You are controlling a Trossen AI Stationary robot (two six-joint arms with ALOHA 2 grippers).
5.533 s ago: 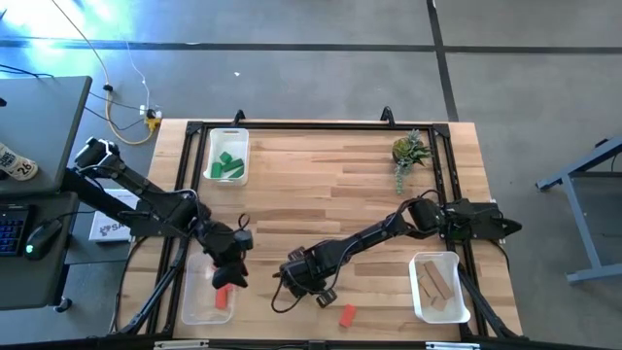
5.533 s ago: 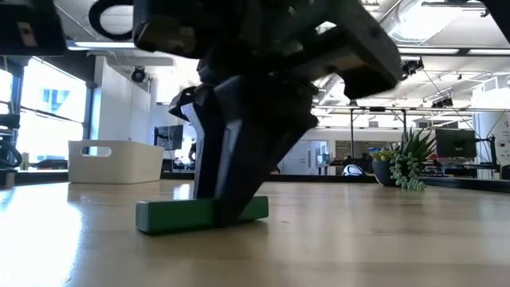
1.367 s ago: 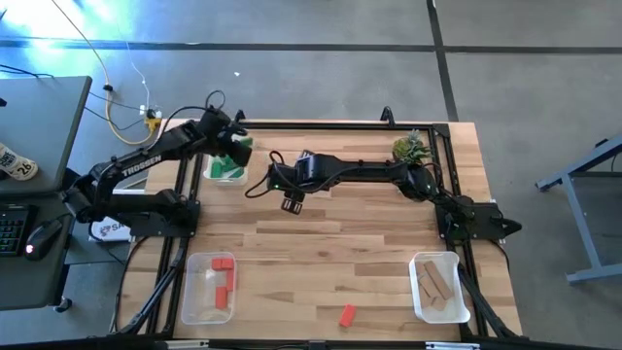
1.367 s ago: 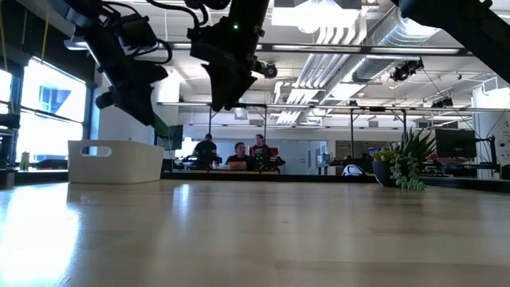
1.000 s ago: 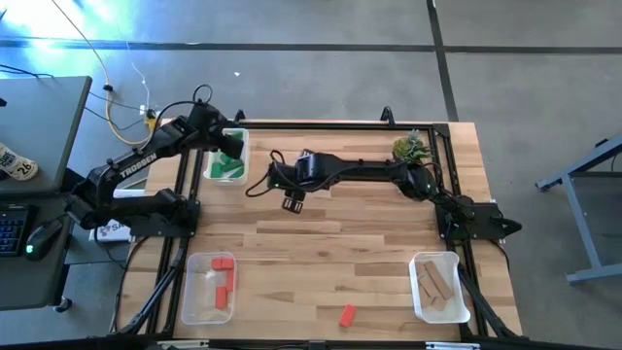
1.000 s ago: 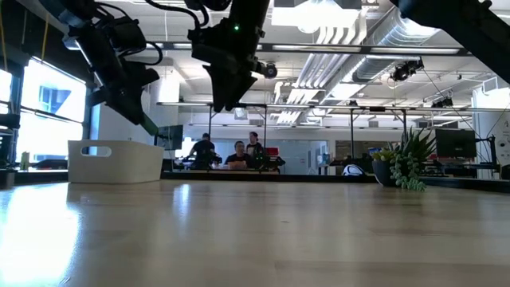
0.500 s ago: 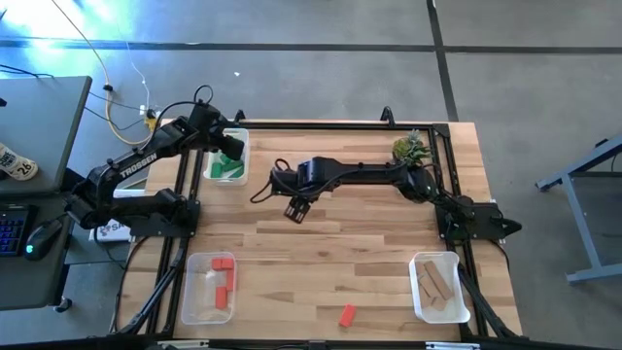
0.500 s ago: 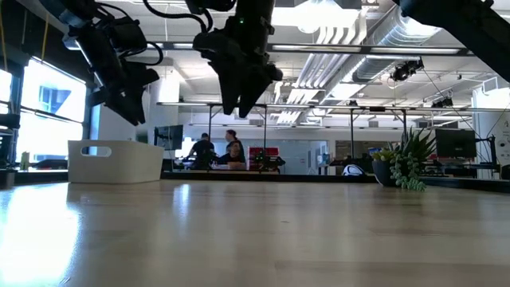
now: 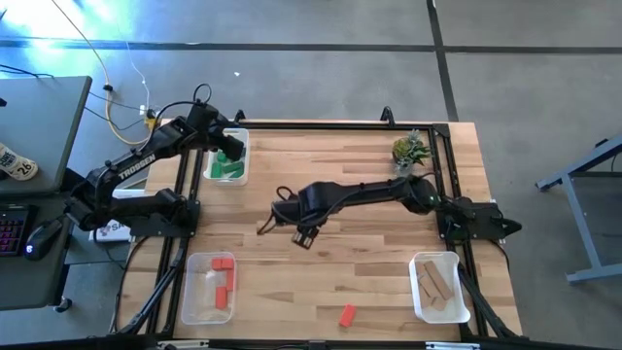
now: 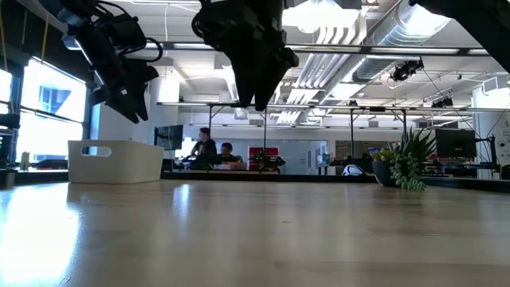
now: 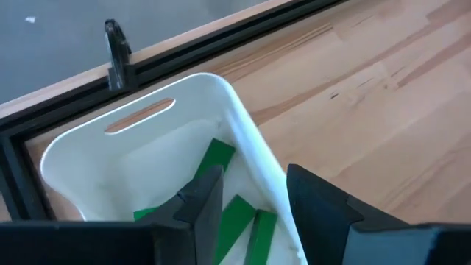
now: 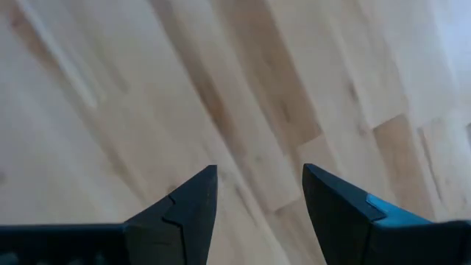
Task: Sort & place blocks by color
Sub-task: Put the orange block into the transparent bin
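My left gripper (image 11: 254, 199) hangs open above the white tray (image 11: 254, 140) at the table's far left corner, touching nothing. Green blocks (image 11: 234, 215) lie flat on that tray's floor, seen from overhead as green blocks (image 9: 229, 163). My right gripper (image 9: 306, 236) hangs open over bare wood near the table's middle, nothing between its fingers (image 12: 188, 202). One red block (image 9: 346, 314) lies flat on the table near the front edge. Red blocks (image 9: 224, 282) lie in the near-left tray, and tan blocks (image 9: 437, 284) in the near-right tray.
A small green plant (image 9: 408, 151) stands at the far right, also showing as the plant (image 10: 406, 167) in the low view. A black frame (image 9: 321, 124) runs round the table's edge. Bare wood lies between the three trays. People sit in the room behind.
My left gripper, having gone from the near-left tray to the far-left tray, has let go of the green block. My right gripper has gone from near the table's near edge toward its middle, rising high above the wood.
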